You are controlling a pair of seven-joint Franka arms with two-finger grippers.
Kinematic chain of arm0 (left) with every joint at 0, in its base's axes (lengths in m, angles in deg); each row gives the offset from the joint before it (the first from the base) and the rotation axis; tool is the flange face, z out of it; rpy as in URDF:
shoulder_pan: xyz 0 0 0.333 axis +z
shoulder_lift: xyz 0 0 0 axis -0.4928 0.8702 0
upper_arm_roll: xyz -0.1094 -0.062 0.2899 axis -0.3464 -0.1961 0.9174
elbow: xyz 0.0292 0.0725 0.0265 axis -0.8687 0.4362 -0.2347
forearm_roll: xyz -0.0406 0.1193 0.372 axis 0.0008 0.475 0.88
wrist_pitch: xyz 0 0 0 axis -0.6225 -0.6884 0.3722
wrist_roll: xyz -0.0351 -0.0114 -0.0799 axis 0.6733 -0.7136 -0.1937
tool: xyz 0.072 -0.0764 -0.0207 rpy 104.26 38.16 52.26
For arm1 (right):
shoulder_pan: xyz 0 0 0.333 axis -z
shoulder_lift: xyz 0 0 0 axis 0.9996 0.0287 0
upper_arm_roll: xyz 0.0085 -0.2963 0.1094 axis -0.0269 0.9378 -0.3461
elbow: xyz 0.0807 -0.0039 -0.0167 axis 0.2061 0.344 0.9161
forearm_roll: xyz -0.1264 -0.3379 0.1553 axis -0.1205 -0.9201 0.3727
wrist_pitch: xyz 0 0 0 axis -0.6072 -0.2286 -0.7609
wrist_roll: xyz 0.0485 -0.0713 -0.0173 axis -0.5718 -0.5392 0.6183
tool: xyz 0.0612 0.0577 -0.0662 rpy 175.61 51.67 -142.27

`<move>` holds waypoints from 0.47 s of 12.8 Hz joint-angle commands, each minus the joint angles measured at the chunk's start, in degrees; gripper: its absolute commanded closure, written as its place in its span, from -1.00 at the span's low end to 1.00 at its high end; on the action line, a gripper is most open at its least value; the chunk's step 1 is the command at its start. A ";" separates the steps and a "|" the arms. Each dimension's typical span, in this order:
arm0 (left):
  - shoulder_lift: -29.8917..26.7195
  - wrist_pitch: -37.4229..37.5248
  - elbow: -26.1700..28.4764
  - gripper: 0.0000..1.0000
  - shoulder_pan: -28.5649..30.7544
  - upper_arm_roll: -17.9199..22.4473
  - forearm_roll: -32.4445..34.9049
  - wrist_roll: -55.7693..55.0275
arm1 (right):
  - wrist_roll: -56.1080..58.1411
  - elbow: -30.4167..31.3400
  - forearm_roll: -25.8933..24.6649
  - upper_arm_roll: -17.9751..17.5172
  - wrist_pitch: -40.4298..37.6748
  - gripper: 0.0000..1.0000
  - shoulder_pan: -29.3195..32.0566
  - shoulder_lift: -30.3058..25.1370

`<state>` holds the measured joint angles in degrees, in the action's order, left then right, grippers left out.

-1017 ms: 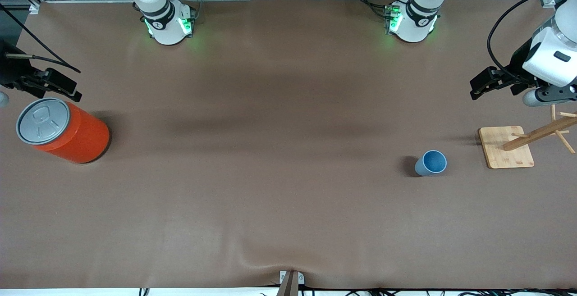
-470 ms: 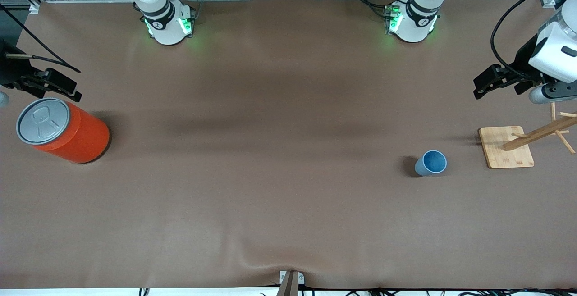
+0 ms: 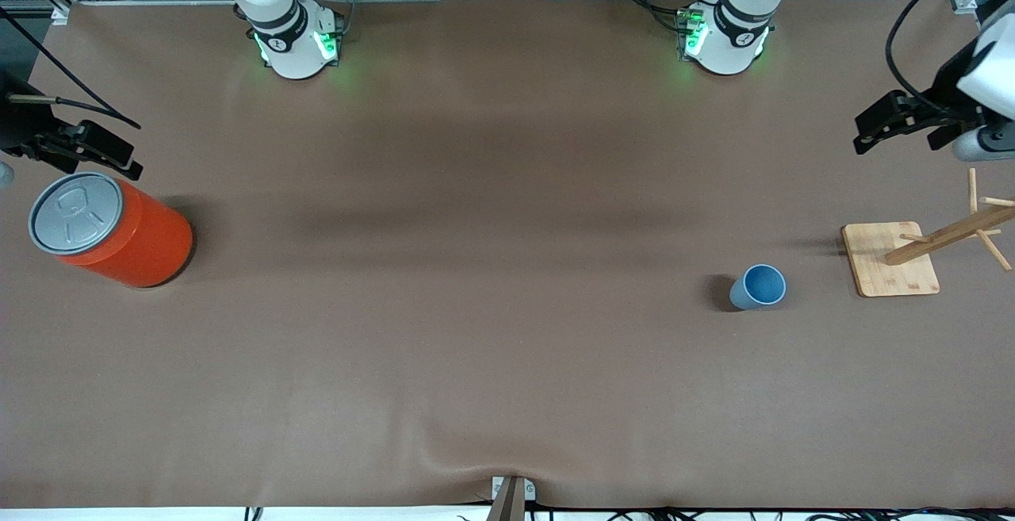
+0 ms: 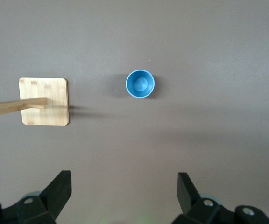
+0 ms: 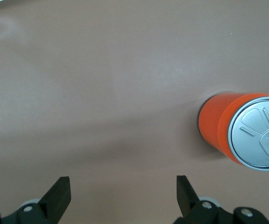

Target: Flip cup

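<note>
Toward the left arm's end of the table [image 3: 492, 362] sits the cup [image 3: 759, 286], light blue, upright w/ mouth up, inside visible from above in the left wrist view [image 4: 140, 84]. Brown cover around it is bare on all sides; wide open stretch runs from the cup across the middle of the table to the right arm's end.

Just beside the cup, closer to the table's end: wooden rack [image 3: 920, 251], square base flat on the table, upright post w/ pegs. Cup and base are apart, a gap of bare cover between them. Same gap shows in the left wrist view, rack [image 4: 43, 101].

Left gripper [image 3: 876, 120] hangs in the air over the table's end, over the strip between the rack and the arm bases; fingers [image 4: 60, 186] spread wide apart, nothing between them. Not touching cup or rack.

Right gripper [image 3: 95, 152] is over the other end of the table, beside an orange can [image 3: 111, 229] w/ grey lid; fingers [image 5: 60, 193] also wide apart, empty. Can stands near that table edge, well apart from the cup; can [image 5: 246, 130] also shows in the right wrist view.

Cover has a small ridge at the camera-side edge, mid-table.
</note>
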<state>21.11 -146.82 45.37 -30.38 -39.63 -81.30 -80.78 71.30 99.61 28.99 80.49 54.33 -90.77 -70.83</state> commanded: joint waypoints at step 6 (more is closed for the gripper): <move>-3.11 4.34 0.44 -1.00 -0.81 0.51 0.02 0.49 | 0.02 0.09 -6.51 -0.41 0.74 -1.00 -0.40 -0.59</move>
